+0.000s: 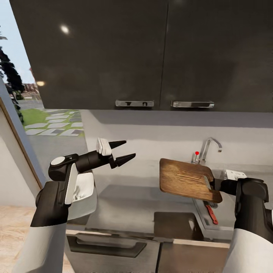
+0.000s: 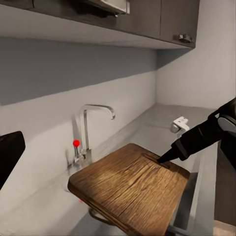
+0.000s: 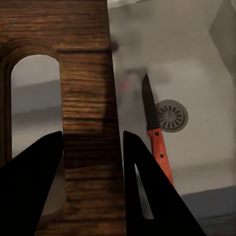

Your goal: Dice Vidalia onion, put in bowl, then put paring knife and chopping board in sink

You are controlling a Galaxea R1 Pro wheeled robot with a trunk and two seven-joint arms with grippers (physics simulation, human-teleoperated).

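Right gripper [image 3: 91, 147] grips chopping board [image 3: 73, 73] above paring knife [image 3: 156, 132].

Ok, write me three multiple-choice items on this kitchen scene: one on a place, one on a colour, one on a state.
1. Where is the knife?
A. in the sink, beside the drain
B. on the board
C. in the left gripper

2. What colour is the knife's handle?
A. black
B. red
C. white

3. What is the state of the board?
A. lying flat in the sink
B. leaning on the wall
C. held in the air by the right gripper

Answers: 1 A, the right wrist view shows it lying on the basin floor by the drain. 2 B, the handle is red. 3 C, the jaws clamp the handle end with the board above the sink.
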